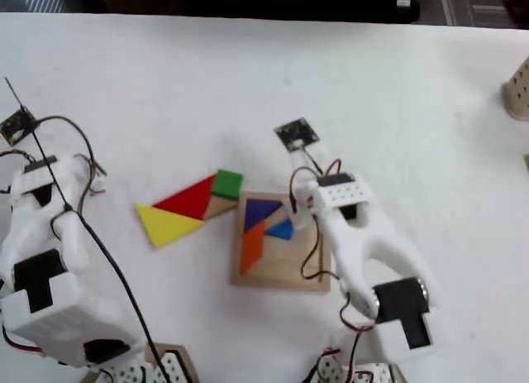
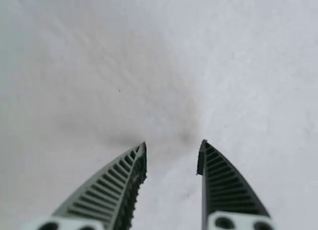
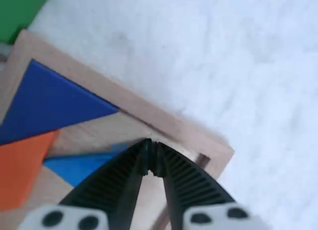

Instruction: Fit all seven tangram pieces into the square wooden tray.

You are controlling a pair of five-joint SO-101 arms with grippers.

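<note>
The square wooden tray [image 1: 285, 271] lies at mid-table and holds a dark blue triangle [image 1: 260, 210], an orange piece [image 1: 252, 246] and a small light blue piece [image 1: 282, 230]. To its left on the table lie a red triangle [image 1: 188, 199], a yellow triangle [image 1: 165, 224], a green square [image 1: 227, 183] and a tan piece [image 1: 220, 207]. My right gripper [image 3: 151, 149] is shut, tips down inside the tray near a corner of the rim [image 3: 164, 121], beside the light blue piece [image 3: 79, 166]. My left gripper [image 2: 171, 151] is open over bare white table.
The left arm [image 1: 41, 234] stands at the table's left side with loose black cables [image 1: 116, 271] trailing toward the front. A beige perforated object [image 1: 517, 89] sits at the right edge. The table's far edge [image 1: 248, 17] meets a dark background.
</note>
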